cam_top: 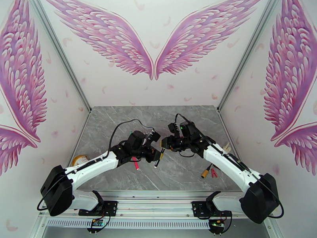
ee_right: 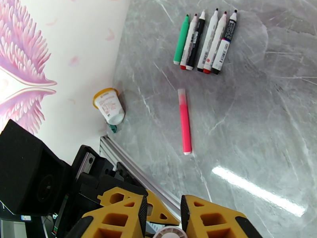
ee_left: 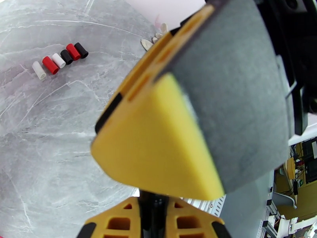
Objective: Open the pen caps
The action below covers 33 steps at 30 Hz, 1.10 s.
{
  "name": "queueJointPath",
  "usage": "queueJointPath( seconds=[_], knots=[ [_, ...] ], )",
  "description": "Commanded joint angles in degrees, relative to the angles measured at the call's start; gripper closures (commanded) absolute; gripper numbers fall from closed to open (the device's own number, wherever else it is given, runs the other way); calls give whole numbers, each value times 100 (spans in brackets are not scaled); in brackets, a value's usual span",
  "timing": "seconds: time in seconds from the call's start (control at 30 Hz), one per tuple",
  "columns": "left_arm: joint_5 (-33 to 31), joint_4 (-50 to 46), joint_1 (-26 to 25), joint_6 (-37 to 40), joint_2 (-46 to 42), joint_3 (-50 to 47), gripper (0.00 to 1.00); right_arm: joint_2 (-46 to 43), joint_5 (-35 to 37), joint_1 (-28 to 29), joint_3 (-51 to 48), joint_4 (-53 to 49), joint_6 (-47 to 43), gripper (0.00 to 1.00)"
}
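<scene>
Held pen: Your left gripper is clamped on a black-barrelled marker pen. It is held up off the grey marble counter, in the gap between the two arms.
Right gripper: Your right gripper is at that pen's far end. Its jaws stand narrowly apart on either side of a round white end. You cannot tell from these views whether they already pinch it.
Key relation: From the right wrist you look at that end head-on, so the pen's long axis runs roughly along the right gripper's own reach. From above, the barrel slants from the right gripper back towards the near edge, and the left gripper grips it lower down.
Nearer arm: Both are at the pen. The left one anchors the barrel and the right one has the cap end.
Next move, as a judgement: Squeeze the right jaws firmly, then draw straight back along the barrel. A sideways pull would likely twist the pen in the left grip.
Other pens: A row of six marker pens lies side by side on the counter, nibs showing. A pink-red pen lies alone, well apart from the row.
Loose caps: Six short white, red and black plastic caps lie in a line on the counter.
Progress, as a judgement: Most pens look done, and the held pen is the current one.
</scene>
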Motion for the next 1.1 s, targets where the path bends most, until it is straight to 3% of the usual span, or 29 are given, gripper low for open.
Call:
queueJointPath(
  seconds=[0.0, 0.33, 0.53, 0.67, 0.87, 1.07],
  knots=[
    [90, 33, -45, 10, 47, 212, 89, -13, 143, 45, 108, 26, -2, 70],
    [76, 108, -45, -61, 41, 212, 87, -16, 142, 45, 100, 9, -35, 83],
    [243, 582, -54, -345, 47, 38, 71, -48, 17, 44, 105, 182, 85, 87],
    [217, 691, -54, -403, 124, -18, 65, -53, -46, 44, 129, 193, 96, 88],
    [235, 695, -62, -430, 216, 28, 68, -85, -51, 44, 110, 183, 103, 88],
    [208, 597, -62, -386, 235, 36, 81, -110, -55, 40, 84, 271, 165, 89]
  ],
)
